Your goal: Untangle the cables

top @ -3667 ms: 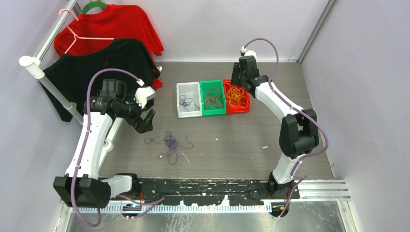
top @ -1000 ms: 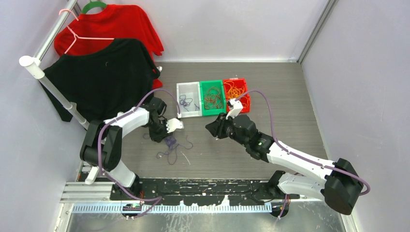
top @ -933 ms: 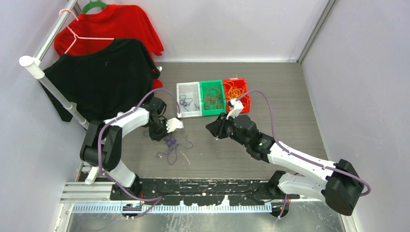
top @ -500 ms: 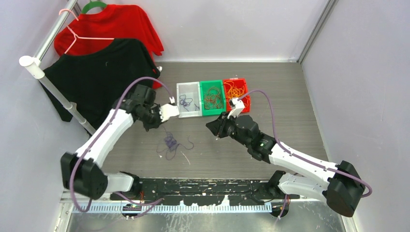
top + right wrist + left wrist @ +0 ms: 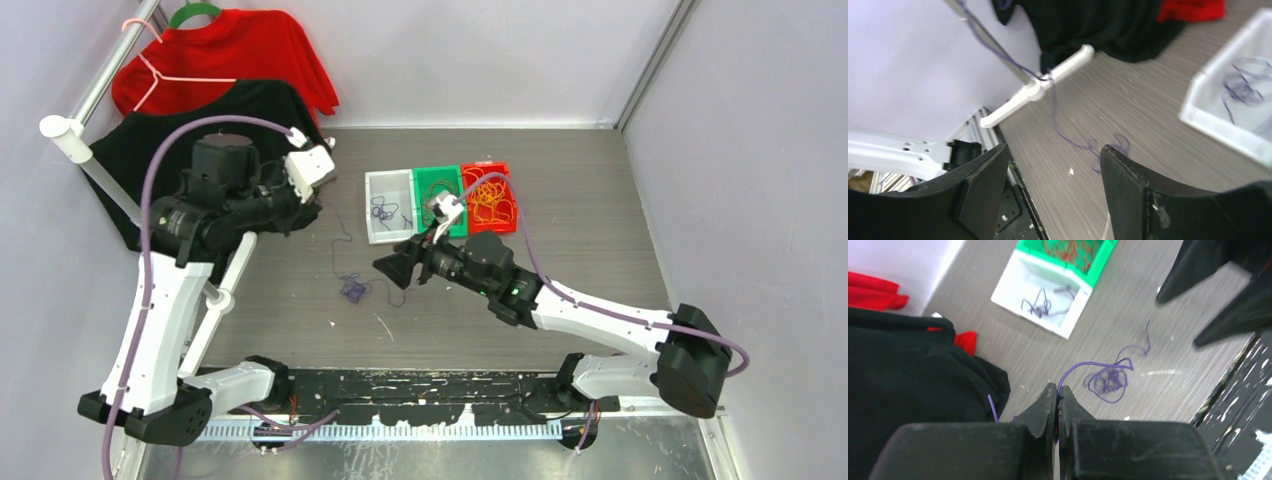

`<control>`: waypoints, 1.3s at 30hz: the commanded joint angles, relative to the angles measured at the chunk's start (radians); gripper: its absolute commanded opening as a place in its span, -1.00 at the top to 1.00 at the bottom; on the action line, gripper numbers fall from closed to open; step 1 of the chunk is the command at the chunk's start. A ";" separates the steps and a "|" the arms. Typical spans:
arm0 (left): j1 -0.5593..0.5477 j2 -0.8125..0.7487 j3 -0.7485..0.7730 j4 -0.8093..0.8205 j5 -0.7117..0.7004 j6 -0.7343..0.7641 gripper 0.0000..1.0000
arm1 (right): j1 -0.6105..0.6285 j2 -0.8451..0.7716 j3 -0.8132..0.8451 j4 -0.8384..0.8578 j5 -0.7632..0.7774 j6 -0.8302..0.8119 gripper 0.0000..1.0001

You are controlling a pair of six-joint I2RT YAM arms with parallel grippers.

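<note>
Loosely, thread-thin purple cables (image 5: 351, 290) coil on streaky tabletop (image 5: 580, 250).

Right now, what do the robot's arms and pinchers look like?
The left arm and right arm are white tubes with chunky black joints. A thin lilac hose loops along each. The left gripper and right gripper each have two black, wedge-shaped fingers.

Surface (image 5: 580, 230): matt grey, wood-grain look. White bin (image 5: 391, 239): smooth plastic (slight gloss). Black shirt (image 5: 270, 105): soft matt cloth. Left hand (image 5: 1057, 390): matt black.
</note>
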 commanded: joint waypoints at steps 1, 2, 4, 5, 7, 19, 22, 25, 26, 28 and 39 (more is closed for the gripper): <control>-0.006 -0.025 0.125 0.027 0.064 -0.179 1.00 | 0.068 0.072 0.148 0.165 -0.082 -0.134 -0.48; -0.006 -0.021 0.149 0.030 0.074 -0.199 1.00 | 0.084 0.096 0.173 0.158 -0.078 -0.155 -0.49; -0.006 -0.011 0.197 0.029 0.090 -0.237 1.00 | 0.111 0.142 0.219 0.142 -0.068 -0.186 -0.51; -0.007 -0.006 0.221 0.030 0.095 -0.255 1.00 | 0.118 0.166 0.232 0.140 -0.059 -0.202 -0.51; -0.008 0.004 0.263 0.030 0.103 -0.283 1.00 | 0.130 0.212 0.253 0.127 -0.044 -0.226 -0.51; -0.008 -0.014 0.321 0.035 0.121 -0.301 1.00 | 0.153 0.342 0.158 0.192 0.179 -0.314 -0.10; -0.008 -0.026 0.310 0.041 0.117 -0.300 1.00 | 0.153 0.326 0.155 0.207 0.163 -0.298 0.26; -0.009 -0.031 0.312 0.050 0.118 -0.310 1.00 | 0.154 0.308 0.167 0.189 0.155 -0.289 0.65; -0.008 -0.033 0.311 0.054 0.118 -0.315 1.00 | 0.153 0.302 0.171 0.178 0.161 -0.289 0.75; -0.008 -0.037 0.301 0.064 0.119 -0.329 1.00 | 0.153 0.283 0.174 0.179 0.179 -0.288 0.86; -0.008 -0.002 -0.007 0.290 0.036 -0.478 1.00 | -0.069 0.260 0.256 0.196 0.088 -0.060 0.98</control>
